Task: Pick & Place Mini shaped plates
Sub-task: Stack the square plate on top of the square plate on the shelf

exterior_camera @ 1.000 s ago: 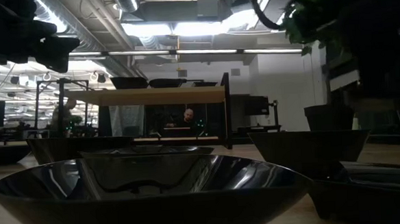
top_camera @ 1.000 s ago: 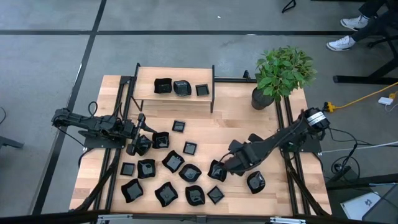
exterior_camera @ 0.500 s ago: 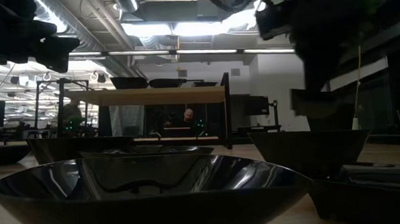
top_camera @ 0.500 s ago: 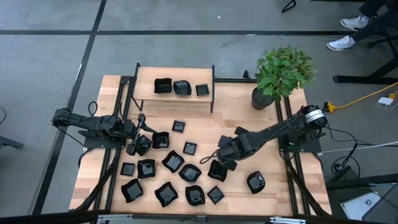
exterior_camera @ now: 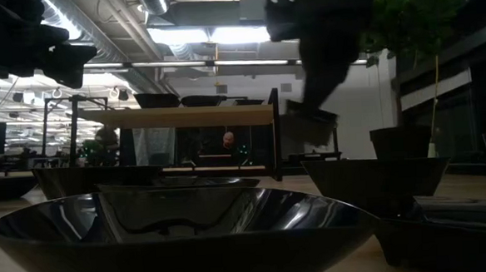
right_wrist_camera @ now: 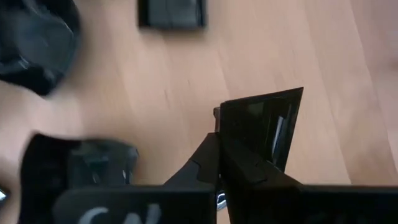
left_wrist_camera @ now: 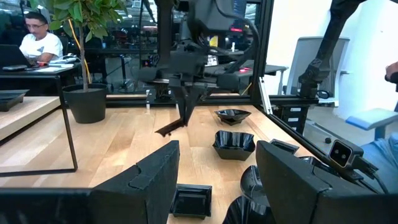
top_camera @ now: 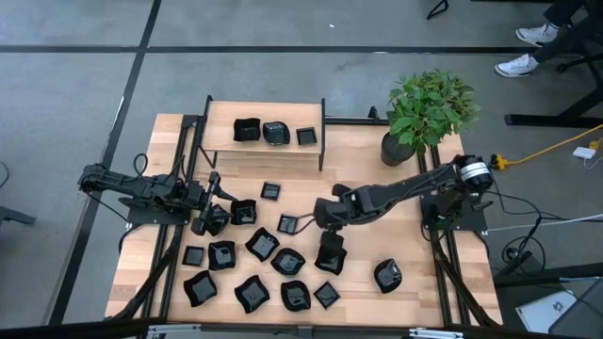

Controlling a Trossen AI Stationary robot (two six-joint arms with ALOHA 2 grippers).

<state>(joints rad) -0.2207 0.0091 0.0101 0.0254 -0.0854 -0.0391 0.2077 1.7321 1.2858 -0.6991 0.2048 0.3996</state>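
Note:
Several glossy black mini plates (top_camera: 262,245) lie flat on the wooden table (top_camera: 377,188), and three more (top_camera: 273,132) lie on a raised shelf at the far side. My right gripper (top_camera: 330,231) is over the table's middle, shut on a small square plate (top_camera: 332,252), which also shows in the low view (exterior_camera: 311,124) and the left wrist view (left_wrist_camera: 171,127). My left gripper (left_wrist_camera: 217,186) is open and empty, well above the plates at the table's left (top_camera: 209,218). My right gripper pinches the square plate by one edge of its rim (right_wrist_camera: 222,134) between its two fingers (right_wrist_camera: 208,155). The fingers come from above, pointing down. The plate hangs tilted below the fingertips, clear of the table.
A potted plant (top_camera: 400,146) stands at the far right. The shelf's dark frame posts (top_camera: 322,141) rise at the far side. A round plate (top_camera: 386,275) lies alone at the near right. People sit in the room beyond the table (left_wrist_camera: 40,43).
My right gripper has gone toward the table's far left, away from the near right. The square plate has come along with it and now hangs tilted, clear of the wood.

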